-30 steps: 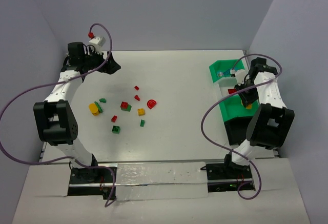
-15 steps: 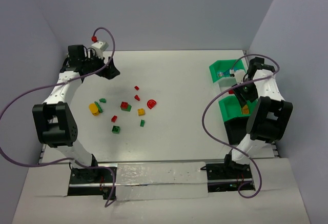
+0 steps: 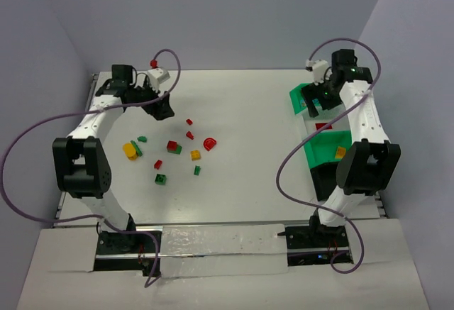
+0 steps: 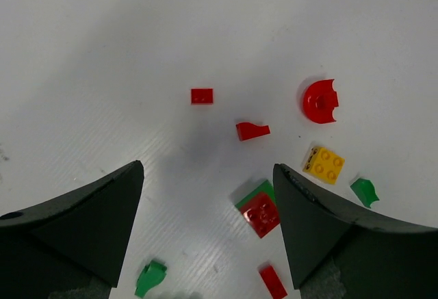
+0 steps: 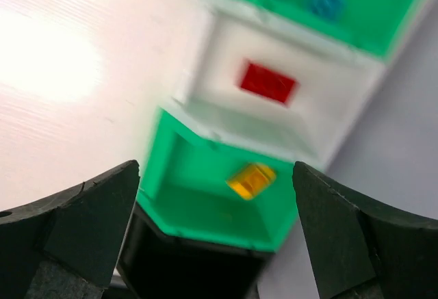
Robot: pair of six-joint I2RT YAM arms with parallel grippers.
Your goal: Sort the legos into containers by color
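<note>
Loose legos lie in the middle of the table: a red half-round (image 3: 209, 142), a red brick on a green plate (image 3: 173, 147), a yellow brick (image 3: 195, 155) and small red and green pieces. My left gripper (image 3: 162, 106) hovers open and empty at their back-left edge. The left wrist view shows a red plate (image 4: 202, 96), a red slope (image 4: 252, 131) and the red-on-green pair (image 4: 259, 211) ahead of the left gripper (image 4: 207, 169). My right gripper (image 3: 311, 103) is open and empty over the containers. Below the right gripper (image 5: 216, 167), a yellow brick (image 5: 251, 179) lies in a green bin (image 5: 171, 169).
A row of bins stands along the right edge: a green one (image 3: 301, 96) with blue pieces, a white one (image 3: 318, 117) holding a red brick (image 5: 268, 82), the green one (image 3: 320, 150), then a black one (image 3: 326, 179). A yellow-and-green cluster (image 3: 131, 150) lies at the left.
The right gripper opened, left the yellow brick in the green bin, and rose toward the back. The left gripper swung right toward the loose legos, its jaws a little narrower.
</note>
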